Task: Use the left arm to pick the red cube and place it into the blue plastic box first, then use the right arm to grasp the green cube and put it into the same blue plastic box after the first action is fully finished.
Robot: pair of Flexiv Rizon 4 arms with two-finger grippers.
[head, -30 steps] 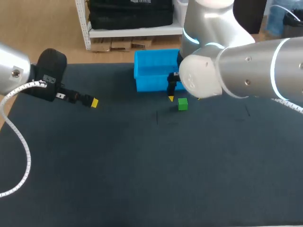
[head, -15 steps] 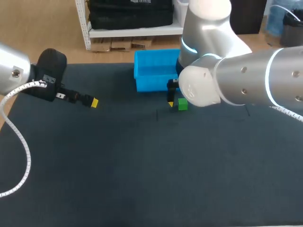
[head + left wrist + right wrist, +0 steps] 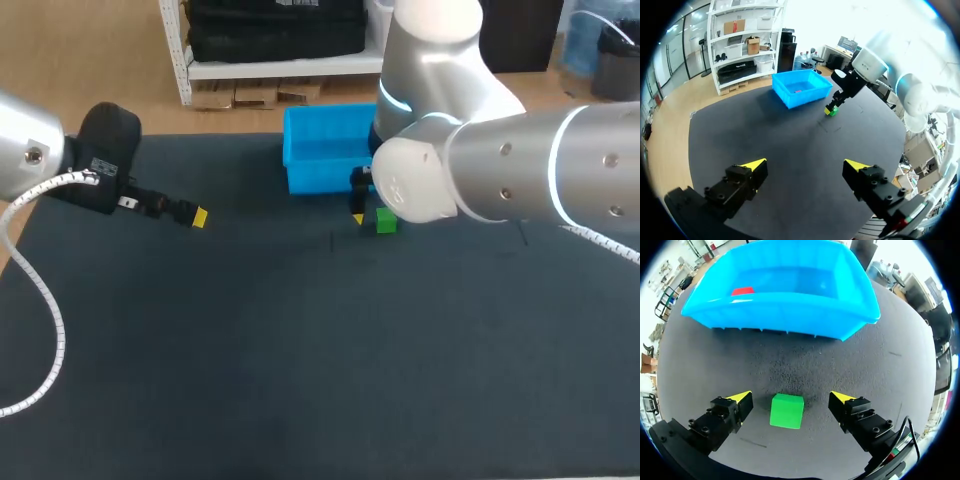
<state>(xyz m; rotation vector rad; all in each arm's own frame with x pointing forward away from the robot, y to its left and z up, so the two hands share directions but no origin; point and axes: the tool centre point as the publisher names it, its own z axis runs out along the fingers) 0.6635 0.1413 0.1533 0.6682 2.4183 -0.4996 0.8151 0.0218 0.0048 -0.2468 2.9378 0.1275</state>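
The small green cube (image 3: 787, 411) sits untouched between the right gripper's (image 3: 790, 399) wide jaws. At its eleven o'clock, the small red cube (image 3: 742, 291) lies in the blue plastic box (image 3: 790, 315). The left gripper (image 3: 805, 164) gapes wide. Overhead, the right arm (image 3: 500, 180) hides most of its gripper.

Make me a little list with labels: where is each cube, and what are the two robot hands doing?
red cube: lying inside the blue box
green cube: on the table, just in front of the blue box
left gripper: open, empty, over the table, well away from the blue box
right gripper: open, one finger on each side of the green cube, not touching it
done so far: red cube boxed; green cube not yet
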